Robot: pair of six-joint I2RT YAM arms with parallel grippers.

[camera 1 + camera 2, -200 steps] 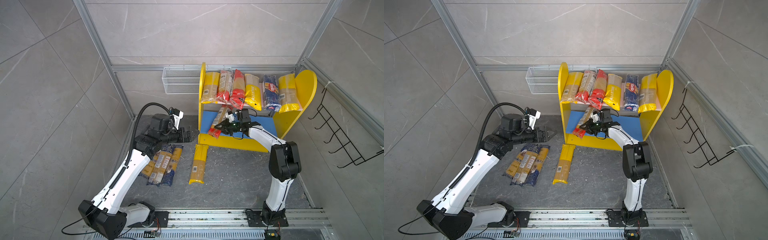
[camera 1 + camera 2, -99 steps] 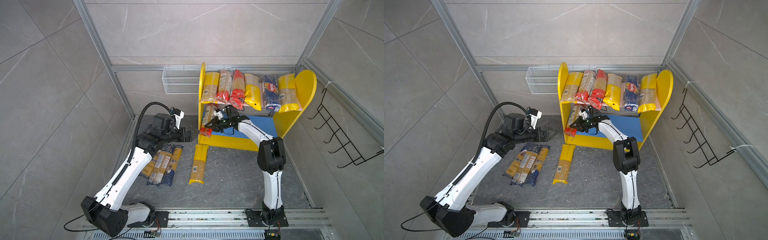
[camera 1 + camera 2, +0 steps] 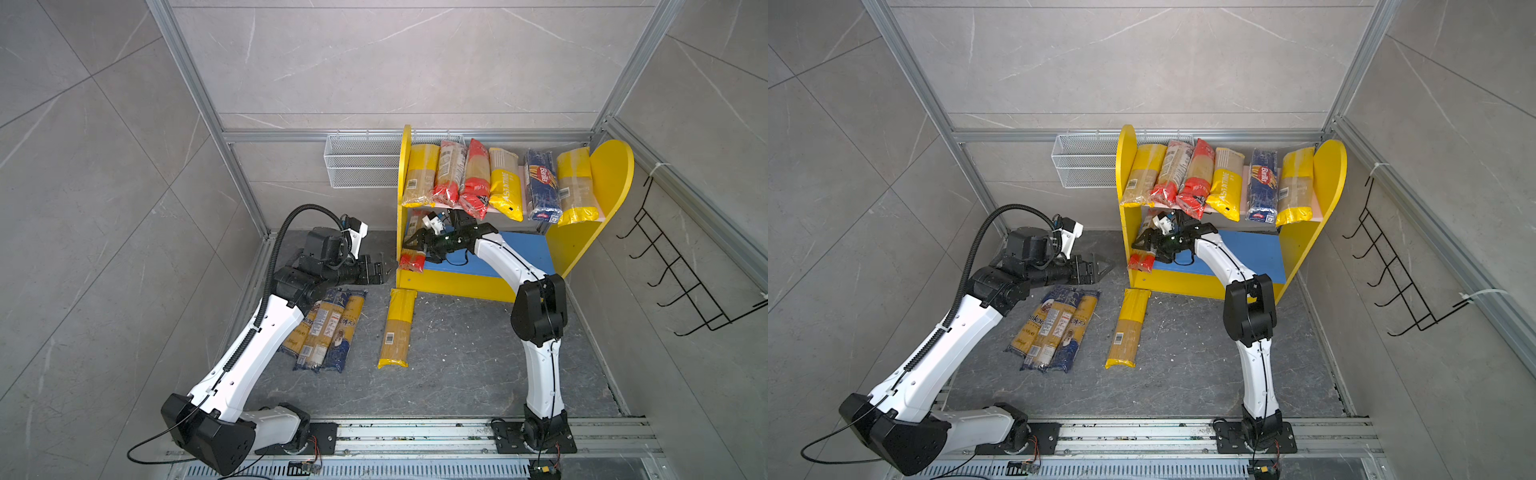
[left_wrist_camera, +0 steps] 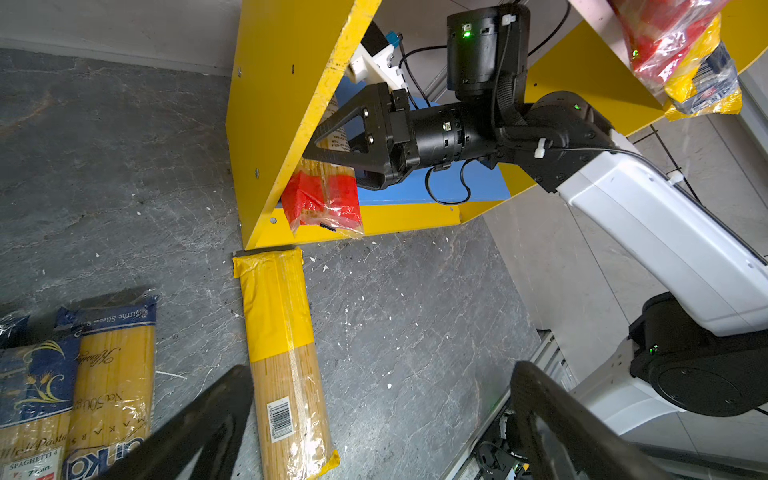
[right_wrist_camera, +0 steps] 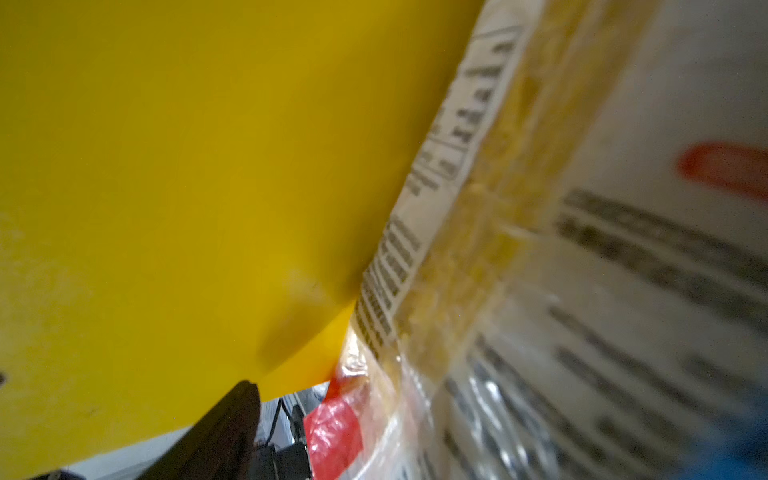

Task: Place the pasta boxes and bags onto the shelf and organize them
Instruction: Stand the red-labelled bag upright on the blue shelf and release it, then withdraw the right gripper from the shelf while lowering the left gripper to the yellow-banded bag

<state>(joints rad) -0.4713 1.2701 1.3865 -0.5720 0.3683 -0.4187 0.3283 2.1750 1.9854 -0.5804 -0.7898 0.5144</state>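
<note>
The left wrist view shows us the right gripper (image 4: 328,166) parted around the red-ended clear spaghetti packet (image 4: 322,203), which leans inside the yellow two-tier wooden shelf (image 4: 270,124), on its lower tier. The left gripper (image 4: 382,368), in front of the shelf, gapes empty.

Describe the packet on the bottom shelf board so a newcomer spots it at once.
Find the yellow-sided shelf at the back wall, then its blue lower board. At its left end in a top view, against the side panel, lies a spaghetti packet with a red end poking past the front edge. It is the only packet on that board.
</note>
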